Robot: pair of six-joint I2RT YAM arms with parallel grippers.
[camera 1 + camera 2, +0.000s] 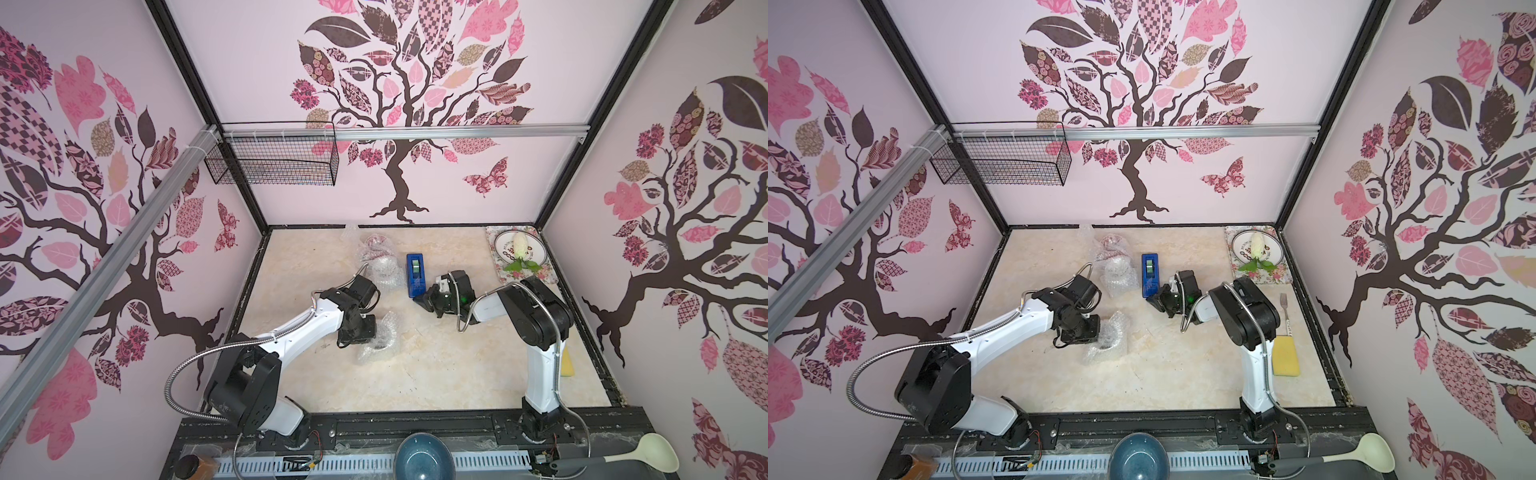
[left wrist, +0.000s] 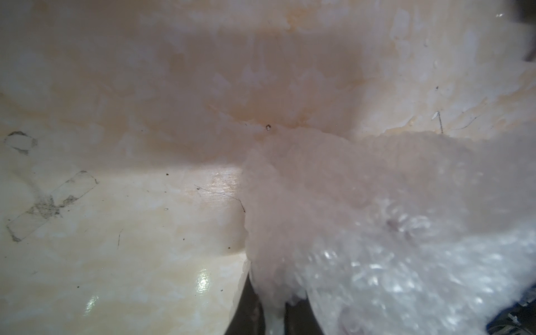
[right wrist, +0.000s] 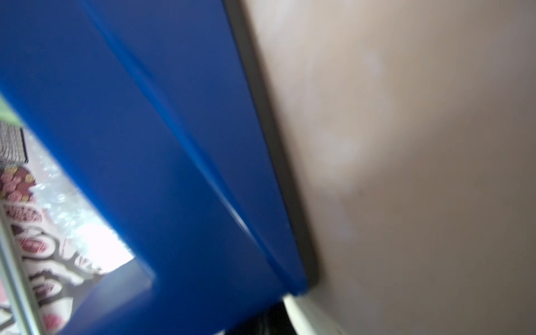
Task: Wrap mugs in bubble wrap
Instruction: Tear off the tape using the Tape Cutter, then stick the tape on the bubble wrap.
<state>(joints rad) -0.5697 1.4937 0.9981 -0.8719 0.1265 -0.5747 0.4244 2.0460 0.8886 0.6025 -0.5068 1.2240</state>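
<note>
Clear, glossy bubble wrap [image 1: 376,343]: lay bunched mid-table on cream marble-patterned tabletop [image 1: 436,374], pinched in clenched left gripper [image 2: 274,314]. Saw more wrapped bundles [image 1: 378,255] farther back. Found right gripper [image 1: 428,302] clamped shut beside blue plastic tape dispenser [image 1: 414,270]. Faced pink tree-decal walls [image 1: 291,199].
</note>
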